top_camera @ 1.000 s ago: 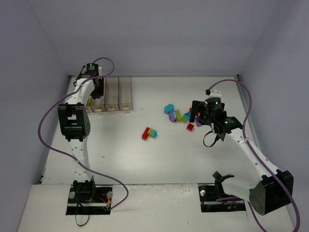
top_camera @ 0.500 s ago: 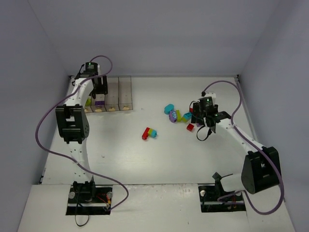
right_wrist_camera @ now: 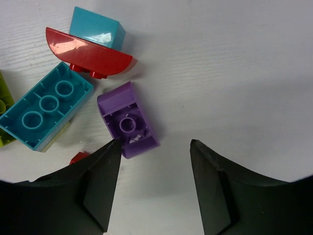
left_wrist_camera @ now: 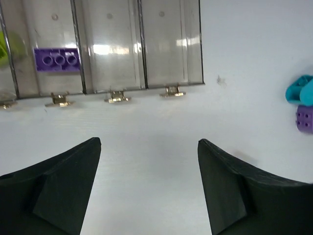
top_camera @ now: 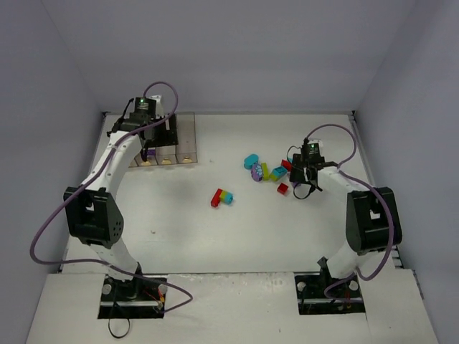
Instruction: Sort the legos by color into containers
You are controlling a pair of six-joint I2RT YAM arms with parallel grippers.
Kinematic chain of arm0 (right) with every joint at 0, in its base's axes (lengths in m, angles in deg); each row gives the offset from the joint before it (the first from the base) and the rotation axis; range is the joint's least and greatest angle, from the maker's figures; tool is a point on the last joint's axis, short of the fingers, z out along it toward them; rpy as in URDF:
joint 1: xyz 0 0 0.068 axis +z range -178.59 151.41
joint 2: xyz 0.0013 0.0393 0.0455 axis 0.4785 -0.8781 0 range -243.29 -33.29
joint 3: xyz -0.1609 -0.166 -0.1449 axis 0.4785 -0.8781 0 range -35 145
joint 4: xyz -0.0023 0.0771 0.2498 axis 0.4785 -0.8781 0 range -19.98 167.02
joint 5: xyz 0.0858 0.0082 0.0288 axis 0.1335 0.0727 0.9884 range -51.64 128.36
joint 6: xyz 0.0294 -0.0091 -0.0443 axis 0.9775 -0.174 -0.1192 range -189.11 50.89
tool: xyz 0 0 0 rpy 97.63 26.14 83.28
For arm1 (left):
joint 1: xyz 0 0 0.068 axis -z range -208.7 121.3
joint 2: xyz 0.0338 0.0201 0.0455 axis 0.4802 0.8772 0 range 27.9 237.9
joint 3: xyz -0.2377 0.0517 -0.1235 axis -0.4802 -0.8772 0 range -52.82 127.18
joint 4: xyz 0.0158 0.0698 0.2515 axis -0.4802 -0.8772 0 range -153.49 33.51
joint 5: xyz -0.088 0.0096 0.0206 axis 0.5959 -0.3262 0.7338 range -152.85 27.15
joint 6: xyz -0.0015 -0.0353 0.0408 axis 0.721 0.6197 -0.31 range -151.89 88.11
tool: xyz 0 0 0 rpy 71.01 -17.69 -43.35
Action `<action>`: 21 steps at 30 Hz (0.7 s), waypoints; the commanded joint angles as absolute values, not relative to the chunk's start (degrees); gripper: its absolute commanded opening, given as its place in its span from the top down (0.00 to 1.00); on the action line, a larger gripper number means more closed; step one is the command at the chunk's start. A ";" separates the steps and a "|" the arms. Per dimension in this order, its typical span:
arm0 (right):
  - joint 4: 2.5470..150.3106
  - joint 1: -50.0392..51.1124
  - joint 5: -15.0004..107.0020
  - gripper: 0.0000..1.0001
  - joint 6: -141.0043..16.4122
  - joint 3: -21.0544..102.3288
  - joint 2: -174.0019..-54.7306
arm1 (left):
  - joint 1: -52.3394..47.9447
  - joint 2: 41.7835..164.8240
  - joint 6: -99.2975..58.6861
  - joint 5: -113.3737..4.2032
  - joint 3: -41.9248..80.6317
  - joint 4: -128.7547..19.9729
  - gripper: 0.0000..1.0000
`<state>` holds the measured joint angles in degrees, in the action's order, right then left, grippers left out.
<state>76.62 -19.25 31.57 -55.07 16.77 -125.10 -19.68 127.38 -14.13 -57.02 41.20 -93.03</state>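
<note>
Right gripper (right_wrist_camera: 155,142) is held open over the purple lego (right_wrist_camera: 128,125) on the counter (right_wrist_camera: 244,73); jaws should be centred across it before closing. Left gripper (left_wrist_camera: 149,141) is seen open, empty, by the containers (left_wrist_camera: 168,44).

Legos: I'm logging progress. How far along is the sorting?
Done: a purple three-stud brick and a lime green piece lie in separate clear plastic bins. In hand: nothing; left gripper open, right gripper open by a small purple brick. Left: that one, the teal, red and lime cluster, and the multicoloured brick mid-table.
</note>
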 commanded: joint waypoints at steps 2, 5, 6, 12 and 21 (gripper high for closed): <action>82.56 -19.19 34.75 0.46 -58.91 17.21 -127.32 | -18.94 120.02 -12.11 -55.29 37.63 -91.56 0.26; 83.70 -19.27 36.51 0.48 -60.05 17.21 -128.29 | -18.42 116.59 -12.11 -55.11 35.69 -92.35 0.26; 83.88 -19.27 37.04 0.48 -60.14 17.21 -128.82 | -18.15 116.23 -12.37 -54.94 35.26 -92.79 0.26; 84.14 -19.27 37.83 0.51 -60.76 17.03 -130.49 | -16.83 114.47 -12.81 -55.20 33.32 -93.67 0.26; 83.71 -18.92 40.56 0.97 -60.15 16.07 -125.77 | -15.34 114.56 -12.64 -54.50 32.61 -93.23 0.26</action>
<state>82.24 -19.18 39.68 -60.27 16.33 -131.06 -16.16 116.49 -13.16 -55.12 30.97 -94.43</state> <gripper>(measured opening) 0.260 0.739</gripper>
